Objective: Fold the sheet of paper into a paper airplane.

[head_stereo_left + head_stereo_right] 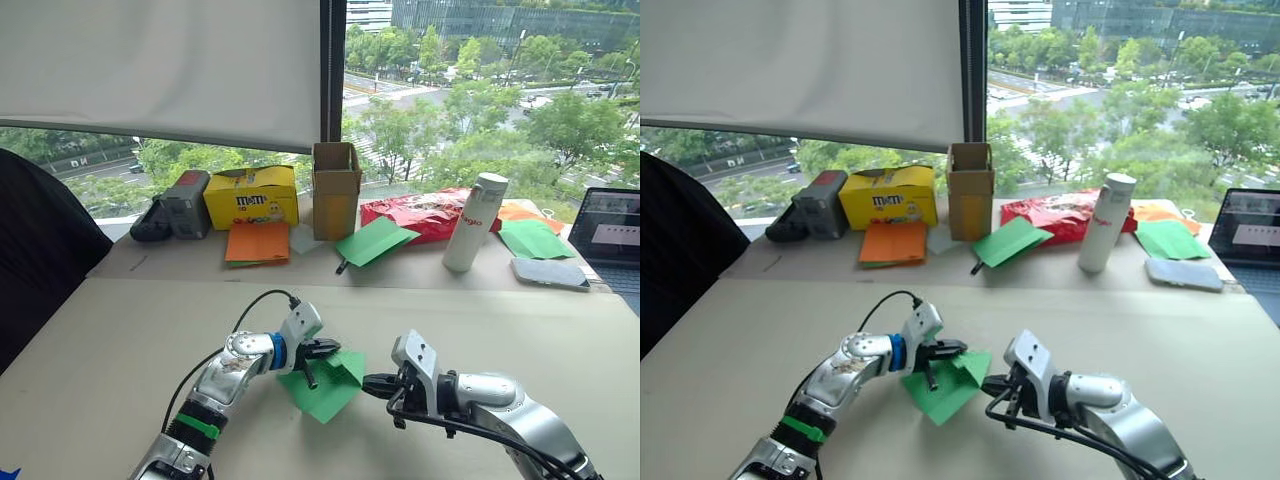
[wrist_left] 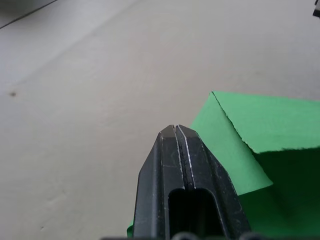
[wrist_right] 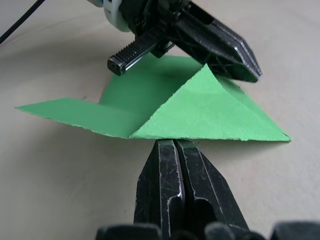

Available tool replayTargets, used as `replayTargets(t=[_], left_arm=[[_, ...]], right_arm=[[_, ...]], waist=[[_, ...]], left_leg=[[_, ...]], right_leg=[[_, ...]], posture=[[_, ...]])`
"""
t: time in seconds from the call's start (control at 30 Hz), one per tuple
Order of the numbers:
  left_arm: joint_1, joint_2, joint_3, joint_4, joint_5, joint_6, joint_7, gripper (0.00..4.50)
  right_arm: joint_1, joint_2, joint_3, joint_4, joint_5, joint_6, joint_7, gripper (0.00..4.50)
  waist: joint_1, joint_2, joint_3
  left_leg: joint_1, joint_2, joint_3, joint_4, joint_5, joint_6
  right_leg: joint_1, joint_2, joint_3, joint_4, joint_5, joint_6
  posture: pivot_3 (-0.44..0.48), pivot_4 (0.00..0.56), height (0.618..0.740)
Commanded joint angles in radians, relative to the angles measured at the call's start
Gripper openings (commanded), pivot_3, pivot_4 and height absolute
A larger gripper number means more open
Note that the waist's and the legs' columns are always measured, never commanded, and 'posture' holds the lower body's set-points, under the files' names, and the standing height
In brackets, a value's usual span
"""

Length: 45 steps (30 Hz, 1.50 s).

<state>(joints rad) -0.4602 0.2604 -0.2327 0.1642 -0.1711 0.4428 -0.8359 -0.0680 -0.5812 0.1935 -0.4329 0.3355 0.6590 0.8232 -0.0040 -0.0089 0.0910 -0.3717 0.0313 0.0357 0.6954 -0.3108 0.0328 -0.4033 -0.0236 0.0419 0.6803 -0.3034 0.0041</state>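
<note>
The bright green sheet of paper (image 1: 322, 393) lies on the beige table in front of me, with one corner folded over into a triangular flap (image 3: 205, 112) and its other side slightly lifted. My left gripper (image 1: 335, 349) is shut, its tips (image 2: 175, 129) lying at the sheet's far edge beside the flap. From the right, my right gripper (image 1: 367, 383) is also shut, and its tips (image 3: 175, 142) meet the flap's near edge. I cannot tell whether they pinch the paper.
On the far table stand orange paper sheets (image 1: 258, 242), a yellow box (image 1: 252, 197), a cardboard box (image 1: 336, 188), more green paper (image 1: 375, 241), a red bag (image 1: 420, 212), a white bottle (image 1: 474, 222), a phone (image 1: 550, 272) and a laptop (image 1: 610, 228). A black chair (image 1: 40, 250) is at left.
</note>
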Motion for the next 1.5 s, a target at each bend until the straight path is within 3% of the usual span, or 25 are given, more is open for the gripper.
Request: replayTargets(t=[0.03, 0.2, 0.43, 0.77, 0.97, 1.07, 1.23, 1.5], left_arm=[[-0.028, -0.028, 0.047, -0.049, -0.079, 0.035, -0.008, 0.01], [-0.004, -0.025, 0.029, -0.121, -0.139, 0.109, -0.056, 0.01], [0.024, 0.016, 0.003, -0.145, -0.13, 0.13, -0.063, 0.01], [-0.042, 0.027, 0.113, -0.146, -0.197, 0.117, -0.043, 0.01], [-0.14, 0.158, 0.098, 0.031, -0.122, 0.018, -0.143, 0.01], [-0.134, 0.201, 0.04, 0.083, -0.088, -0.046, -0.23, 0.01], [-0.085, 0.163, 0.032, 0.072, -0.15, -0.03, -0.311, 0.01], [-0.061, 0.121, 0.028, 0.071, -0.156, -0.028, -0.32, 0.01]], right_arm=[[-0.021, 0.002, -0.001, -0.007, 0.002, -0.021, -0.005, 0.0], [-0.026, -0.005, 0.001, 0.003, -0.008, -0.028, -0.005, 0.0], [-0.031, -0.002, 0.003, 0.008, -0.009, -0.028, -0.008, 0.0], [-0.044, 0.006, 0.013, 0.023, -0.004, -0.029, -0.013, 0.0], [-0.057, -0.001, 0.023, 0.035, -0.008, -0.036, -0.006, 0.0], [-0.063, -0.003, 0.024, 0.042, -0.01, -0.04, -0.005, 0.0], [-0.065, -0.001, 0.024, 0.045, -0.012, -0.042, -0.011, 0.0], [-0.07, 0.012, 0.028, 0.041, -0.011, -0.035, -0.026, 0.0]], waist=[[0.0, 0.0, 0.0], [-0.005, 0.0, 0.0], [-0.008, 0.0, 0.0], [-0.006, 0.0, 0.0], [-0.01, 0.0, 0.0], [-0.009, 0.0, 0.0], [0.001, 0.001, -0.001], [-0.004, 0.0, 0.0]], left_leg=[[0.0, 0.0, 0.0, 0.0, 0.0, 0.0], [0.0, 0.0, 0.0, 0.0, 0.0, 0.0], [0.001, 0.0, 0.0, 0.0, 0.0, 0.0], [0.0, 0.0, 0.0, 0.0, 0.0, 0.0], [0.002, 0.0, 0.0, -0.001, 0.0, 0.0], [0.002, 0.0, 0.0, -0.001, 0.0, 0.0], [0.002, 0.0, -0.001, 0.0, 0.0, 0.0], [-0.001, 0.0, 0.0, 0.0, 0.0, 0.0]], right_leg=[[0.0, 0.0, 0.0, 0.0, 0.0, 0.0], [0.0, 0.0, 0.0, 0.0, 0.003, -0.005], [0.0, 0.001, 0.0, 0.0, 0.003, -0.004], [0.0, 0.0, 0.0, 0.0, 0.003, -0.005], [0.0, 0.002, 0.0, 0.0, 0.003, -0.005], [0.0, 0.002, 0.0, 0.0, 0.003, -0.005], [-0.002, 0.0, -0.001, 0.0, 0.004, -0.007], [-0.001, 0.001, 0.0, 0.0, 0.004, -0.006]], posture=[[0.0, 0.15, 0.656], [0.0, 0.15, 0.656], [0.0, 0.15, 0.656], [0.0, 0.15, 0.656], [0.0, 0.15, 0.656], [0.0, 0.15, 0.656], [0.0, 0.15, 0.656], [0.0, 0.15, 0.656]])
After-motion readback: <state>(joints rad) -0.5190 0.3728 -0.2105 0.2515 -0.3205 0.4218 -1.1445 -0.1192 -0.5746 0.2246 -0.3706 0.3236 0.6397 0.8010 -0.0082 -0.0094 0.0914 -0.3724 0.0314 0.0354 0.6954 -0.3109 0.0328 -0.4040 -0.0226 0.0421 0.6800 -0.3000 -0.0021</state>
